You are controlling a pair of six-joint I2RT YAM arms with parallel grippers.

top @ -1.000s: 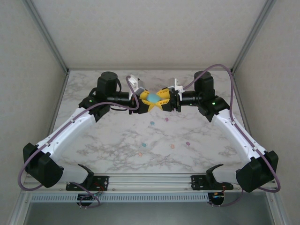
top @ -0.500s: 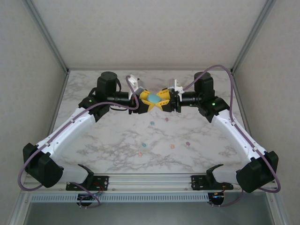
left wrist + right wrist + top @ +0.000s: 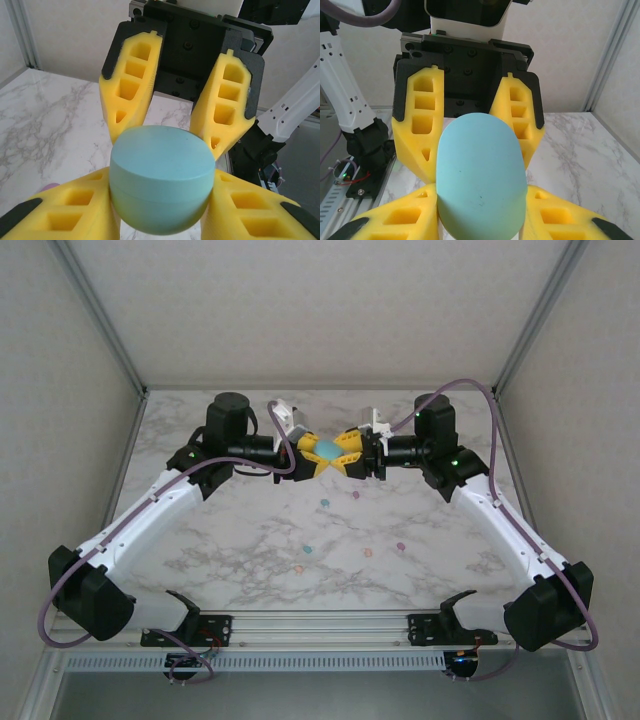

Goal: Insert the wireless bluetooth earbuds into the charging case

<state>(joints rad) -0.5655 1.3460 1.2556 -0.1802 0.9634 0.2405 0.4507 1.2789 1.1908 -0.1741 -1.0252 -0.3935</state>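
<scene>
**Item 1. Mounting rail.** Runs along the near edge of the marble-patterned table. It carries both arm bases, left arm and right arm. Each arm reaches outward, then bends in toward the middle of the table.

**Item 2. Wireless bluetooth earbuds, six, loose on the table, all outside the case.**
- Nearest row, left to right:
  - near orange-pink earbud
  - near teal earbud, just beyond it
  - right orange-pink earbud
  - near purple earbud
- Farther row:
  - far teal earbud
  - far purple earbud, beside it

All six lie apart from one another, nearer than the grippers in the top view.

**Item 3. Teal charging case.** An oval, pastel shell held above the far half of the table, between the two grippers. The left wrist view shows a seam around its middle with the two halves together, lid shut.

**Item 4. Left gripper.** Yellow fingers are pressed against opposite sides of the case, clamped on it from the left.

**Item 5. Right gripper.** Yellow fingers are likewise closed against the case, gripping it from the right. In each wrist view the other gripper's fingers meet the case's far end, so the two grippers face each other tip to tip.

**Item 6. Purple cables.** They loop along both arms.
</scene>
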